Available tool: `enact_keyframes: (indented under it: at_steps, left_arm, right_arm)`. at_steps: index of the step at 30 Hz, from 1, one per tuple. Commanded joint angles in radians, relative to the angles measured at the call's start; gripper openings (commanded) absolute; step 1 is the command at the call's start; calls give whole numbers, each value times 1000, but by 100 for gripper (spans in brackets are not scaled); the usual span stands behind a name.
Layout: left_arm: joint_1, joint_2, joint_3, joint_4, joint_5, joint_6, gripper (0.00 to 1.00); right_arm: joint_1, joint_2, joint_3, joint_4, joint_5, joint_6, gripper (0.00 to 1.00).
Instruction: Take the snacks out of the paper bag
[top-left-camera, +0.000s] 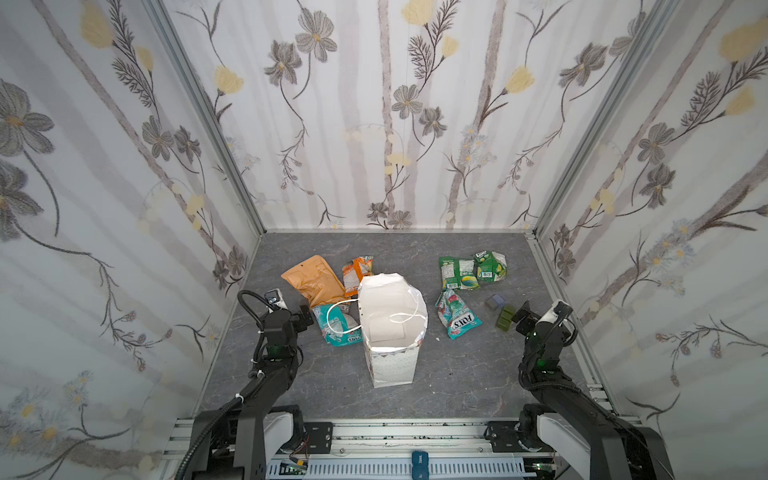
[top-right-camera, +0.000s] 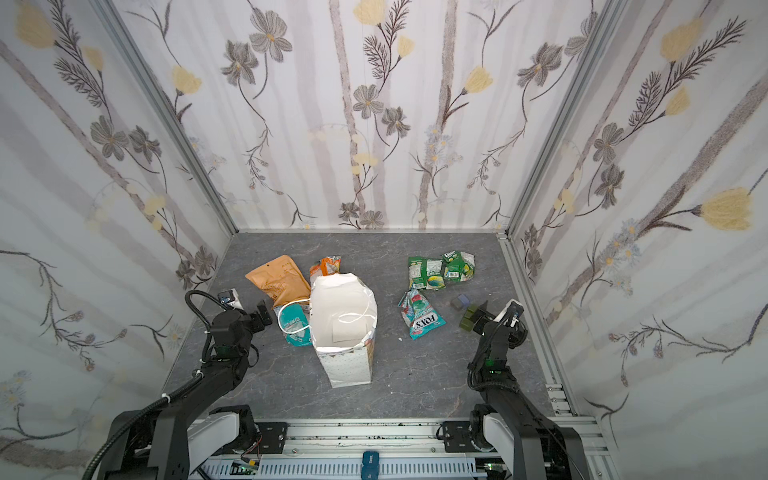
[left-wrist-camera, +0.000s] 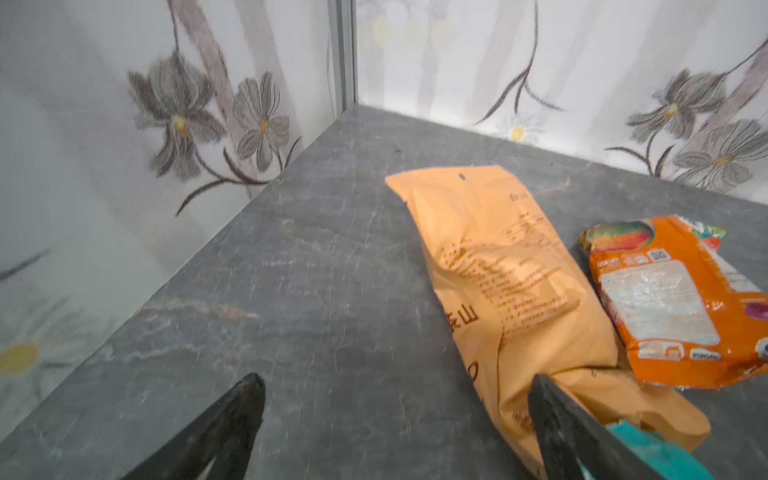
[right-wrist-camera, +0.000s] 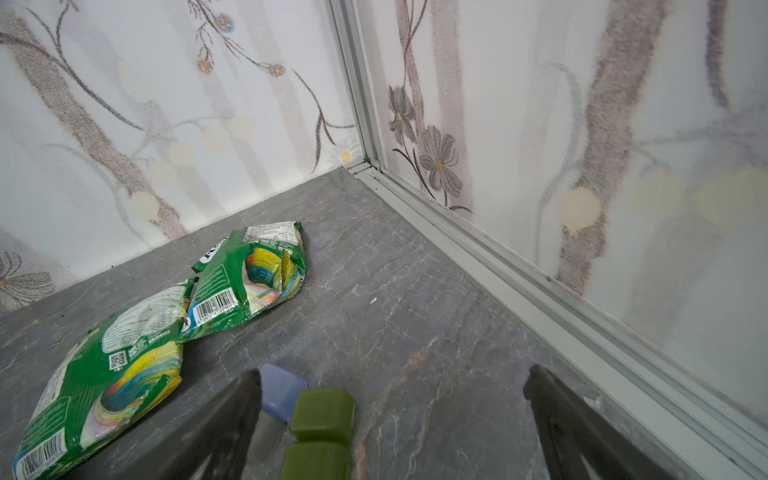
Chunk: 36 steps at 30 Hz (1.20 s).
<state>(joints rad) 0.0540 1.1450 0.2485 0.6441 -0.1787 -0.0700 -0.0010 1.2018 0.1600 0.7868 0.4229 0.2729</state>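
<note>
- Left gripper (left-wrist-camera: 397, 380): the jaws stand wide apart and hold nothing. One finger overlaps the near end of the tan-orange pouch (left-wrist-camera: 498, 291) in the wrist view; whether it touches cannot be told. The gap between them shows mostly bare table (left-wrist-camera: 311, 270).
- Right gripper (right-wrist-camera: 392, 372): the jaws are likewise spread wide and empty. The olive-green cubes (right-wrist-camera: 322, 415) and a blue-grey cube (right-wrist-camera: 280, 390) lie just beside one finger, ungripped.
- Left group: the pouch, the orange-white packet (top-left-camera: 356, 272) and one teal packet (top-left-camera: 337, 328) lie flat just beside the paper bag (top-left-camera: 392, 365). A cord handle (top-left-camera: 328, 320) droops outward over this teal packet.
- Right group: a green packet (top-left-camera: 456, 273) touches a second green packet (top-left-camera: 491, 264); the second teal packet (top-left-camera: 457, 318) lies near them, apart from the bag.
- Paper bag: it stands upright mid-table with its mouth open. Both top views show only white walls and a flat base panel inside.
- Assessment: six packets lie outside, three on each arm's own side, presumably within each arm's reach. The task appears unfinished, and the open jaws suit a coming grasp.
</note>
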Motion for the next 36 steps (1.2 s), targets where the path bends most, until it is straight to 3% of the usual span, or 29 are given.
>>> enact_keyframes:
  at_steps: [1, 2, 5, 7, 9, 11, 13, 14, 15, 18, 19, 21, 27, 36]
  left_arm:
    - [10, 75, 31, 144, 13, 54, 100]
    - [12, 97, 30, 155, 24, 55, 100]
    - [16, 150, 24, 199, 64, 70, 100]
    - [22, 149, 35, 172, 104, 76, 100]
    - [34, 155, 60, 125, 193, 91, 100]
    - [46, 171, 93, 77, 324, 87, 100]
    - [48, 250, 70, 277, 430, 19, 100]
    - [46, 276, 87, 252, 450, 34, 100]
    - [41, 313, 90, 266, 412, 31, 100]
    - [50, 460, 44, 521, 344, -17, 100]
    - [37, 411, 62, 388, 301, -10, 100]
    - [12, 443, 63, 448, 220, -4, 100]
    - [-27, 425, 97, 353, 96, -1, 100]
    - [-37, 421, 123, 302, 117, 20, 100]
  right_arm:
    - [1, 117, 35, 320, -86, -116, 100]
    - [1, 166, 29, 419, -109, -134, 100]
    - [28, 233, 20, 452, -213, -208, 100]
    - [43, 333, -53, 749, -195, -229, 100]
    - [23, 255, -25, 568, -190, -189, 100]
    - [30, 307, -20, 640, -196, -210, 100]
    - [33, 293, 2, 583, -193, -212, 100]
    - [34, 281, 18, 530, -187, -206, 100]
    - [37, 285, 17, 529, -183, -208, 100]
    - [42, 308, 8, 598, -184, -220, 100]
    - [45, 301, 13, 571, -182, -223, 100]
    - [44, 301, 14, 564, -180, -223, 100]
    - [48, 305, 14, 574, -177, -225, 100]
    - [50, 306, 19, 567, -176, -226, 100]
